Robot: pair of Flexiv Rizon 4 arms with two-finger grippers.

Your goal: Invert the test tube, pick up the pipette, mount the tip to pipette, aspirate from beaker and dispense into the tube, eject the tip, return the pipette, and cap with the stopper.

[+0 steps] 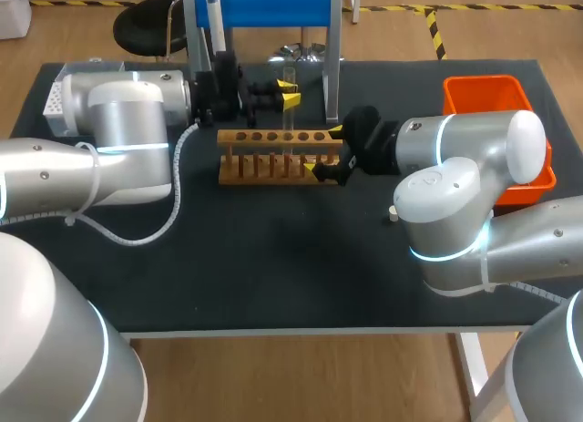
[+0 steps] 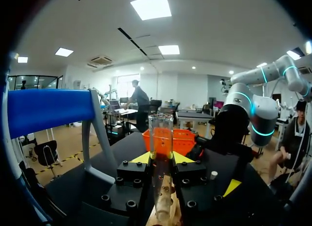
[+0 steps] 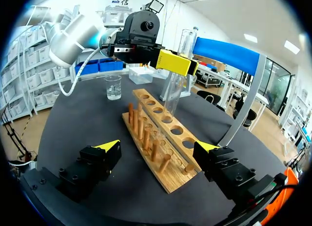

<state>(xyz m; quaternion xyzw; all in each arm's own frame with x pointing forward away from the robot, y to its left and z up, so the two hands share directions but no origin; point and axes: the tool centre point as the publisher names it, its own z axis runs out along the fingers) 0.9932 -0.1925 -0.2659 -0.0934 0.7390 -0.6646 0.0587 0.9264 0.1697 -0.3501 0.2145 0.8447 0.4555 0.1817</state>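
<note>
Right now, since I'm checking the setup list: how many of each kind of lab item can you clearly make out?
Test tube: 1
Wooden rack: 1
Beaker: 1
Orange bin: 1
Blue stand: 1
White stopper: 1
White box: 1
Total: 7

Left claw [image 1: 289, 92] tight on the test tube [image 2: 161, 133], right claw [image 1: 325, 150] splayed wide, left wrist level, right wrist tilted down, facing each other.

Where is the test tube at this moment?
In the head view it is at the middle: the test tube stands upright between the fingers of the left gripper, with its lower end in a hole of the wooden rack.
</note>
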